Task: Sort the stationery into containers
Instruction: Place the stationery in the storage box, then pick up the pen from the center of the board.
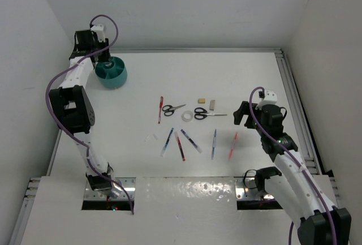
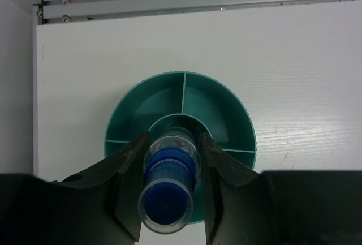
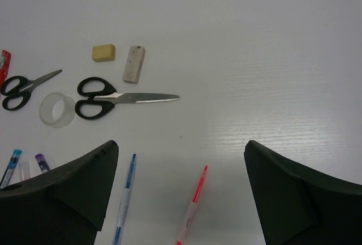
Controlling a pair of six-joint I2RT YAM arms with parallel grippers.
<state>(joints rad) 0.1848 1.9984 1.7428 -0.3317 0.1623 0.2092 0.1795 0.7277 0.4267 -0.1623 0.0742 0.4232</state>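
Reaching far-left, left fingers (image 2: 129,168) clamp blue-capped bottle (image 2: 169,172) over teal organiser (image 2: 226,115); right fingers (image 3: 73,184) hang spread above the desk (image 3: 254,58).

Robot lab cell: plain white walls (image 1: 186,7), aluminium-railed white table (image 1: 237,75).

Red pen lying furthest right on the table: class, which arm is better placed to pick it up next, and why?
The right. Its open gripper hangs near the red pen, empty. The left gripper is far off over the teal organiser, shut on the bottle.
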